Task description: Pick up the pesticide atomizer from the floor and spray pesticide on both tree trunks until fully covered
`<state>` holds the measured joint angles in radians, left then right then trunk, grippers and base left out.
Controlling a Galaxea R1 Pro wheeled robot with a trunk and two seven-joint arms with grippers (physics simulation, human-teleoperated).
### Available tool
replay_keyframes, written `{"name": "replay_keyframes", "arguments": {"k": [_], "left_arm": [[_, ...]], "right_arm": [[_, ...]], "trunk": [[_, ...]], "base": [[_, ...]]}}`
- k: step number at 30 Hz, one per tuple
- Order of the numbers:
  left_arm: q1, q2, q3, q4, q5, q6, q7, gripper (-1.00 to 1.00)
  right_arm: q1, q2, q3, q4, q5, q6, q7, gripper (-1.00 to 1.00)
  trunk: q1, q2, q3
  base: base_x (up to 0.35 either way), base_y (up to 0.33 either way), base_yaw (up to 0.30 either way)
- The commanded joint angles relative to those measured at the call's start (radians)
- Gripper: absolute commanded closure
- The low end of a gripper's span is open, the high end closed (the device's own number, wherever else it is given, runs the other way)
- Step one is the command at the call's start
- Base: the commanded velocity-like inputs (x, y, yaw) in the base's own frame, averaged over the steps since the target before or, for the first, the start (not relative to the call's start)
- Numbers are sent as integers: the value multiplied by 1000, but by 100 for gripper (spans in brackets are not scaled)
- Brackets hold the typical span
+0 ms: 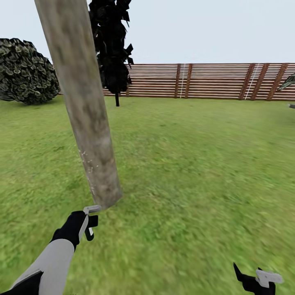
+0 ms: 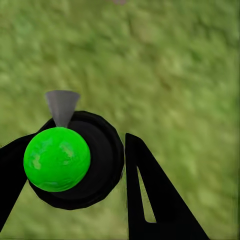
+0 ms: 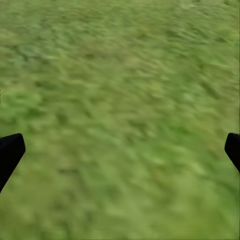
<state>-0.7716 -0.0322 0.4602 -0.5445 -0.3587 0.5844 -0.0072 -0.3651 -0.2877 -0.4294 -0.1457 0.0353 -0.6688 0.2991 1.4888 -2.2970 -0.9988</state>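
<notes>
The pesticide atomizer (image 2: 70,160) sits in my left hand (image 2: 75,175): in the left wrist view I see its bright green round body against a black disc, with a small grey cone-shaped nozzle (image 2: 62,106) poking out beyond it. My black fingers (image 2: 150,195) close on it from both sides, so that hand is clamped on the atomizer. In the head view my left hand (image 1: 88,223) hangs just in front of the foot of the near tree trunk (image 1: 84,106), and a pale grey part of the gripper (image 1: 92,209) almost touches the bark there.

That trunk is a thick, pale grey-beige column with brownish patches, leaning slightly, rising from the grass lawn (image 1: 184,164) out of the top of the view. A few tiny whitish specks (image 1: 88,164) dot its lower part, on the side nearer the bush.

Beyond the trunk and close beside it stands a second tree (image 1: 111,45) with dark, jagged foliage and a thin dark stem. Further out on the other side of the trunk is a round leafy bush (image 1: 26,71). Behind them runs the brown slatted fence (image 1: 213,80).

My right hand (image 1: 256,280) hangs well away from the trunk, low over the grass. Its fingertips (image 3: 10,152) stand wide apart at the edges of the right wrist view, with bare grass (image 3: 120,120) between them.
</notes>
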Motion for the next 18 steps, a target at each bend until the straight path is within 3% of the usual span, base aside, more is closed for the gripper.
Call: {"name": "replay_keyframes", "arguments": {"k": [1,10,18], "left_arm": [[0,0,0,1,0,0,-1,100],[0,-2,-1,3,-1,-1,-2,100],[0,-2,-2,3,-1,-1,-2,100]], "right_arm": [[0,1,0,0,0,0,0,-100],[0,5,0,0,0,0,0,-100],[0,5,0,0,0,0,0,-100]], "trunk": [[0,0,0],[0,0,0],[0,0,0]], "base": [[120,-279,273],[132,-278,257],[91,-277,15]]}}
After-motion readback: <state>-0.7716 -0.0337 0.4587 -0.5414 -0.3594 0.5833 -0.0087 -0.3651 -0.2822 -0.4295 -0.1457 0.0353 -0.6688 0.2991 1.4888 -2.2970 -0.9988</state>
